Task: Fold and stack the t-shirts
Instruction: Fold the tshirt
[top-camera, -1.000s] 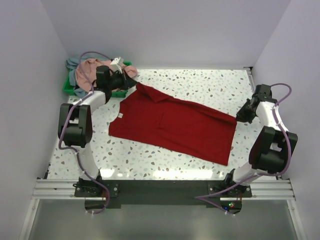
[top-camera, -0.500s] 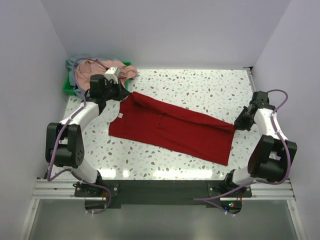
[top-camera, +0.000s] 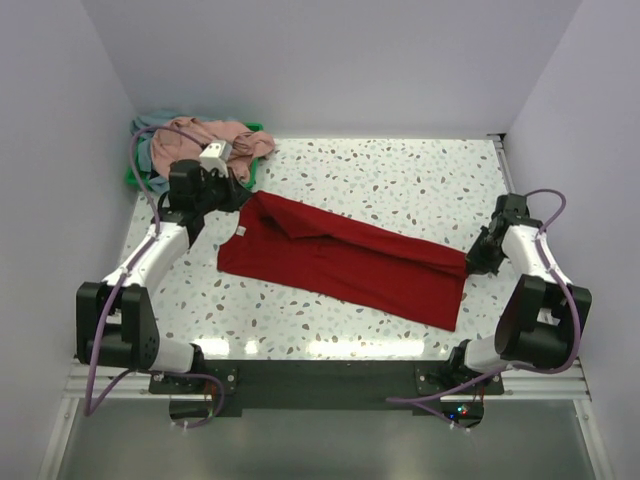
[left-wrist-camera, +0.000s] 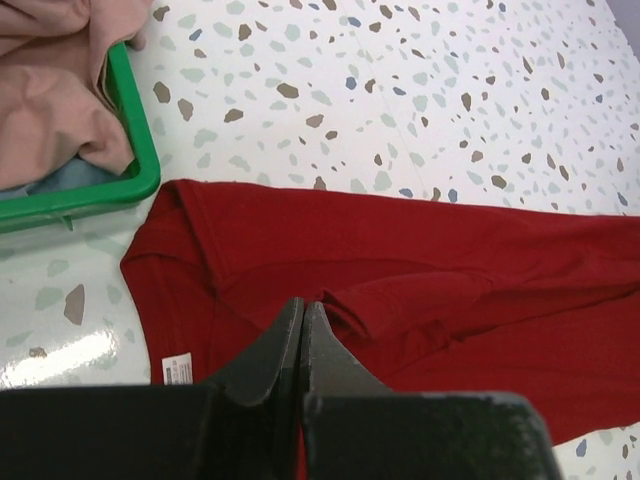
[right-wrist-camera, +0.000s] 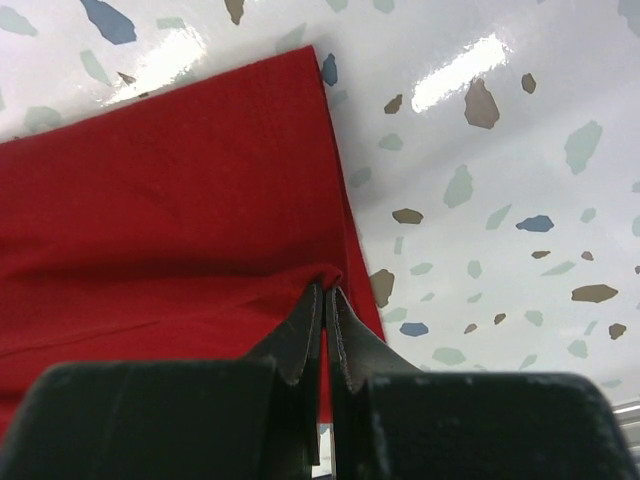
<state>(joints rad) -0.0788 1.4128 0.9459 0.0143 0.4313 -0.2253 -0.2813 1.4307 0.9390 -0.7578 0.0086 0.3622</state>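
Our left claw (left-wrist-camera: 302, 305) and right claw (right-wrist-camera: 325, 290) stay pinched on the red t-shirt (top-camera: 340, 265) on the bench (top-camera: 400, 170), its far edge now pulled nearer over itself; the lengthwise fold is under way.

- Upper left: green tray (left-wrist-camera: 128, 120), heaped with a pink t-shirt (top-camera: 215, 135), blocks the desk (top-camera: 400, 175) corner.
- Centre: red t-shirt (top-camera: 340, 262) lies low and diagonal, from left tool (left-wrist-camera: 302, 308) to right tool (right-wrist-camera: 325, 290), both pinched on its cloth.
- Upper centre, upper right: bare desk, open passage.
- Lower edge: bare strip between the arm bases.
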